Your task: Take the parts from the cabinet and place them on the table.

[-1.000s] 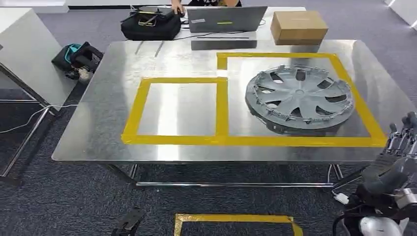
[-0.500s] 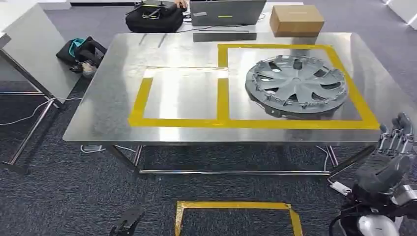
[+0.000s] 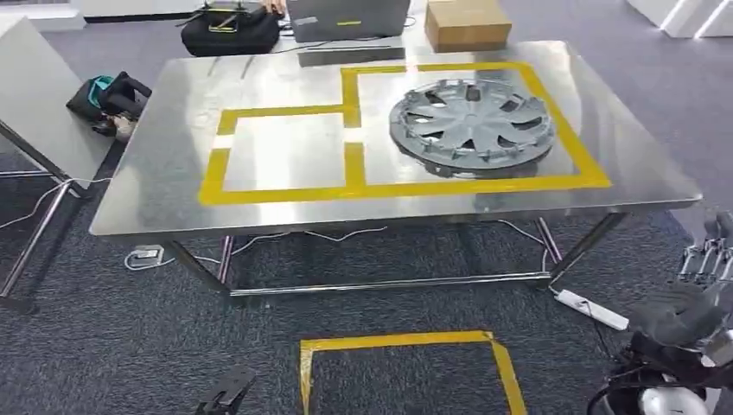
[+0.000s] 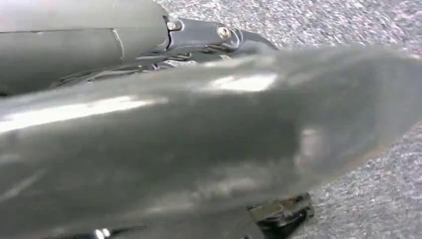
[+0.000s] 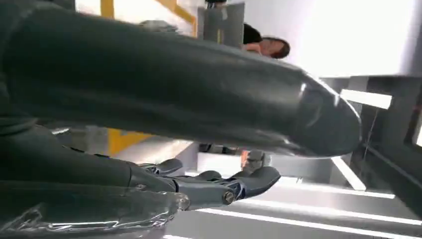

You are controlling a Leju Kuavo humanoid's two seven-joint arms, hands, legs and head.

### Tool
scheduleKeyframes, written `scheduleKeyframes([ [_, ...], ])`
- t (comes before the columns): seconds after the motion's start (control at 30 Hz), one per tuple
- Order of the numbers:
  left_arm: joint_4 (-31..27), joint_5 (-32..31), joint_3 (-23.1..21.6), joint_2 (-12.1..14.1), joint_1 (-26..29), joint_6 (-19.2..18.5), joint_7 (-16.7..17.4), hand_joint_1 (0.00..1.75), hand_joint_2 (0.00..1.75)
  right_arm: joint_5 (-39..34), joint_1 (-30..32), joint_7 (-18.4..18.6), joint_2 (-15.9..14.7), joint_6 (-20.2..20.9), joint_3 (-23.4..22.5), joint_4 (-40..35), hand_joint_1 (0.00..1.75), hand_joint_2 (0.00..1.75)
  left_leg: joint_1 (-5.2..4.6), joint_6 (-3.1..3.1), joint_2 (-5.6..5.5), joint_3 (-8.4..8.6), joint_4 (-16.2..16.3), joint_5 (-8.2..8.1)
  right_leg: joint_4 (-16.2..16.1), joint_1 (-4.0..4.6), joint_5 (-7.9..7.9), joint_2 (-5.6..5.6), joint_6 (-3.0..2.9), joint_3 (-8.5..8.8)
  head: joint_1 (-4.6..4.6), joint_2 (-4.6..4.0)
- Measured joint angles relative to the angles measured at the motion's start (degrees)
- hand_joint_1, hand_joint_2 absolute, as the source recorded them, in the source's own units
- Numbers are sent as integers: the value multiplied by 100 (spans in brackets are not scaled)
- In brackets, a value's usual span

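Hanging open right hand (image 3: 704,281), empty.

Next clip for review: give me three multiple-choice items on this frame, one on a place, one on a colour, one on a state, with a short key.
1. Where does the wheel cover lie?
A. On the floor
B. On the metal table, inside the larger taped rectangle
C. On the cardboard box

2. What colour is the tape that marks the table?
A. Yellow
B. Red
C. Blue

3. What is the right robot hand holding?
A. The wheel cover
B. A laptop
C. Nothing

Key: 1 B, the cover rests within the right-hand taped outline on the table top. 2 A, the strips are yellow. 3 C, the hand hangs below the table's near right corner with nothing in its fingers.
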Motion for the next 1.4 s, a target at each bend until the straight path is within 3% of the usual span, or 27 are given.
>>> scheduleKeyframes([
  [0.03, 0, -4, 0, 2, -3, 2, -11, 0, 0, -6, 14, -2, 19, 0, -24, 0, 0, 0, 29, -57, -175, -37, 88, -159, 2, -4, 43, 38, -67, -33, -19, 0],
  [0.07, 0, -4, 0, 2, -2, 9, -20, 0, 0, -11, 12, 0, 33, 0, -44, 0, 0, 0, 46, -93, -348, -132, 360, -472, 2, -7, 96, 90, -116, -32, -24, 0],
  [0.13, 0, -11, 0, 2, 4, 24, -26, 0, 0, -24, 36, 0, 50, -2, -85, 0, 0, 0, 53, -126, -429, -402, 1167, -1021, 11, 1, 207, 206, -148, -160, -31, 0],
  [0.17, 0, -11, 0, 2, 7, 31, -28, 0, 0, -48, 62, 0, 61, -2, -107, 0, 0, 0, 53, -124, -441, -509, 1515, -1141, 13, 12, 248, 262, -153, -217, -33, 0],
  [0.2, 0, -11, 0, 2, 10, 37, -31, 0, 0, -83, 94, 0, 74, -2, -140, 0, 0, 0, 50, -109, -449, -540, 1708, -1136, 16, 25, 296, 328, -156, -278, -31, 0],
  [0.23, 0, -11, 0, 2, 10, 42, -33, 0, 0, -118, 116, 0, 81, 0, -181, 0, 0, 0, 46, -79, -460, -451, 1629, -1008, 17, 34, 336, 387, -160, -329, -31, 0],
  [0.3, 0, -11, 0, 0, 8, 50, -44, 0, 0, -149, 148, 2, 111, -2, -256, 0, 0, 0, 29, 22, -541, 4, 893, -592, 16, 56, 404, 526, -149, -403, -28, 0],
  [0.33, 0, -11, 0, 0, 5, 52, -48, 0, 0, -166, 155, 4, 120, -2, -293, 0, 0, 0, 15, 93, -683, 282, 435, -444, 16, 48, 431, 586, -143, -427, -31, 0],
  [0.37, 0, -11, 13, 35, 2, 61, -48, 0, 0, -179, 158, 7, 136, -11, -337, 0, 0, 0, -4, 171, -906, 508, 103, -459, 21, 56, 454, 630, -117, -469, -22, 0],
  [0.5, 0, -7, 48, 0, -11, 68, -57, 0, 0, -317, 269, 61, 192, -2, -643, 42, 0, 0, 29, 167, -784, 513, -103, -467, 27, 58, 581, 828, 34, -593, -20, 0],
  [0.53, 0, -7, 63, -13, -12, 72, -66, 0, 0, -345, 310, 79, 214, 48, -768, 81, 0, 0, 72, 174, -691, 508, -137, -424, 91, 55, 513, 700, 32, -664, -33, 0],
  [0.6, 0, -4, 92, -22, 4, 83, -87, 0, 0, -402, 310, 109, 265, 169, -1006, 193, 0, 0, 64, 218, -603, 478, -137, -400, 657, 47, 75, 303, 123, -891, 66, 0],
  [0.67, 2, -2, 112, -17, 44, 98, -90, 0, 0, -411, 351, 216, 365, 271, -1264, 410, 0, 0, 50, 231, -466, 419, -131, -368, 1580, 27, -364, 222, 185, -1251, 65, 0],
  [0.7, 2, -2, 131, -17, 59, 105, -90, 0, 0, -409, 371, 234, 402, 331, -1411, 541, 0, 0, 47, 231, -398, 387, -125, -347, 1792, 24, -417, 218, 206, -1310, 61, 0],
  [0.77, 2, -4, 149, -20, 70, 109, -90, 0, 0, -413, 373, 258, 474, 558, -1738, 822, 0, 0, 39, 219, -289, 340, -115, -315, 1493, 23, -233, 206, 223, -1065, 61, 0],
  [0.8, 2, -7, 155, -24, 69, 109, -90, 0, 0, -415, 377, 256, 514, 658, -1924, 945, 0, 0, 38, 202, -215, 315, -95, -305, 924, 24, 10, 157, 221, -696, 63, 0],
  [0.83, 2, -7, 164, -26, 68, 114, -90, 0, 0, -411, 359, 234, 542, 715, -2044, 1025, 0, 0, 37, 194, -158, 301, -72, -302, 421, 27, 179, 43, 216, -357, 61, 0],
  [0.87, 0, -11, 177, -26, 67, 114, -90, 0, 0, -398, 315, 219, 573, 781, -2169, 1126, 0, 0, -1, 165, -102, 298, -33, -312, 44, 53, 109, -226, 202, -169, 63, 0],
  [0.9, 2, -13, 190, -22, 68, 118, -90, 0, 0, -368, 279, 216, 630, 809, -2279, 1226, 0, 0, -23, 130, -63, 280, -1, -325, 27, 51, 164, -180, 93, -178, 59, 0],
  [1.03, 0, -63, 225, -28, 53, 107, -112, 0, 0, 559, 206, 323, 717, 700, -2787, 1918, 0, 0, 0, 22, 91, 258, 16, -309, 39, 46, 262, 58, -86, -231, 33, 0],
  [1.1, 2, -63, 243, -28, 55, 147, -138, 0, 0, 899, 24, 201, 717, 835, -3161, 2764, 0, 0, 34, -71, -349, 88, 490, -751, 41, 18, 334, 151, -157, -288, 13, 0],
  [1.17, 2, -33, 277, -28, 89, 181, -138, 0, 0, 1140, -228, -144, 717, 1029, -3652, 3899, 0, 0, 60, -92, -446, -283, 1429, -1229, 41, 15, 385, 285, -178, -370, -7, 0],
  [1.2, 2, 20, 306, -28, 101, 197, -135, 0, 0, 1222, -328, -144, 715, 1038, -3890, 4416, 0, 0, 63, -91, -459, -400, 1715, -1315, 42, 14, 405, 352, -169, -400, -9, 0],
  [1.27, 2, 129, 413, -44, 112, 251, -129, 0, 0, 1450, -402, -100, 688, 997, -4383, 5543, 0, 0, 68, -76, -469, -295, 1565, -1116, 48, 11, 423, 440, -149, -426, -9, 0],
  [1.33, 2, 186, 511, -48, 124, 286, -96, 0, 0, 1594, -466, 77, 673, 898, -4722, 6465, 0, 0, 78, -34, -577, 168, 691, -631, 48, 5, 442, 568, -120, -429, -9, 0],
  [1.37, 2, 201, 549, -46, 137, 317, -83, 0, 0, 1642, -536, 241, 673, 830, -4857, 6926, 0, 0, 99, -5, -937, 393, 242, -456, 48, -15, 459, 639, -94, -454, -9, 0],
  [1.4, 4, 214, 584, -46, 152, 341, -74, 0, 0, 1670, -616, 350, 671, 800, -4951, 7275, 0, 0, 131, 35, -1127, 454, 41, -474, 112, 24, 464, 721, -59, -515, -7, 0],
])
